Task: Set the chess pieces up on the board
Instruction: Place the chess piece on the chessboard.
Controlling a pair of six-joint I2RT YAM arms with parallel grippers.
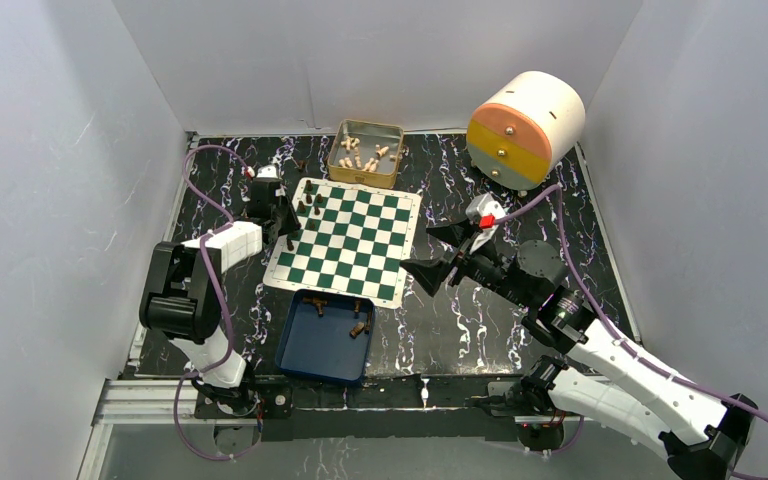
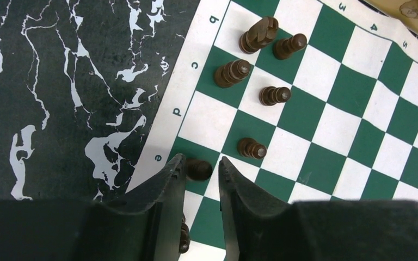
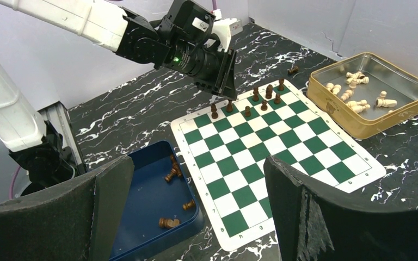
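Left end effector (image 2: 200, 162): jaws narrowly parted astride small dark-brown wooden chess piece (image 2: 200, 171) | piece seated on edge square of green-and-white checkered board (image 2: 326, 117) | advice: I lift straight, no sideways brush | right end effector (image 3: 196, 163): wide open, empty

- Left arm (image 1: 222, 245): white link covers, black cylindrical joint housings.
- Right arm (image 1: 630, 375): white links with rows of small dark holes, black joints.
- Purple cable (image 1: 222, 310): one along each arm.
- Right gripper (image 1: 417, 249): broad, matte black, wedge-shaped fingers (image 3: 326, 217).
- Left wrist: green indicator light (image 3: 175, 58).
- Right wrist: red-and-white part (image 1: 485, 215).
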